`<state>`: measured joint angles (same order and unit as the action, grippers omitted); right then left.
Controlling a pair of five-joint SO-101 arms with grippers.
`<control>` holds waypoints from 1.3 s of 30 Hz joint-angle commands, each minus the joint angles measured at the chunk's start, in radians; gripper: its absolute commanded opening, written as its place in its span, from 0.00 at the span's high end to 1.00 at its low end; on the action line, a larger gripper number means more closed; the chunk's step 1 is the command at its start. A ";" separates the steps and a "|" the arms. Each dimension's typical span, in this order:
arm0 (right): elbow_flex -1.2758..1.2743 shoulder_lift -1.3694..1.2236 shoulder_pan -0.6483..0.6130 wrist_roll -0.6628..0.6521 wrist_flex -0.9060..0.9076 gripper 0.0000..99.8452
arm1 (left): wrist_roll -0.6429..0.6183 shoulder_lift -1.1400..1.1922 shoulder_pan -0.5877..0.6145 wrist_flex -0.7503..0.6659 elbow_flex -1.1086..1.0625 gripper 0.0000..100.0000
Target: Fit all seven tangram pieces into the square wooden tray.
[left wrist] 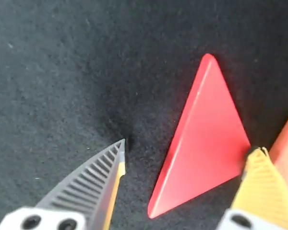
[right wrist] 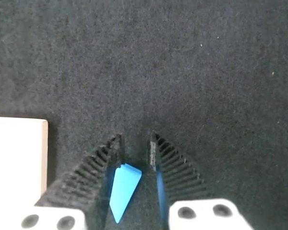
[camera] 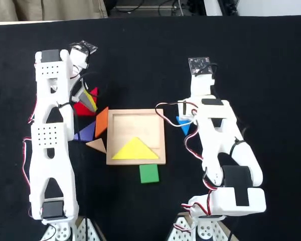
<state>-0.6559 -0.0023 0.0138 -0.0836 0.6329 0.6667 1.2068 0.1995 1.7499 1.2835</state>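
One yellow triangle point(camera: 134, 149) lies in the wooden tray point(camera: 135, 124); left gripper point(left wrist: 189, 146), fingers spread astride the red triangle point(left wrist: 206, 120), should close next; right gripper point(right wrist: 135, 137) is near the blue triangle point(right wrist: 124, 189).

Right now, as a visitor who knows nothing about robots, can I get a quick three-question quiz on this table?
1. True or false: the yellow triangle lies inside the wooden tray.
2. Which piece lies nearest the right gripper's fingers? A orange piece; B blue triangle; C purple piece.
3. Fill in: the left gripper stands open over the ____ triangle.
Key: 1 true; 2 B; 3 red triangle.
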 commanded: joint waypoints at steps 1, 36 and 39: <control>0.002 0.004 -0.018 -0.014 -0.021 0.91 | 0.018 -0.064 0.001 0.011 0.004 0.62; -0.005 0.004 -0.038 -0.014 -0.023 0.91 | 0.324 -0.052 -0.059 -0.009 0.005 0.62; -0.005 0.004 -0.038 -0.014 -0.023 0.91 | 0.328 -0.018 -0.067 -0.014 0.012 0.62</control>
<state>-0.6667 -0.0023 -0.0031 -0.0898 0.6237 1.0012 1.2083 0.1550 1.7484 1.2850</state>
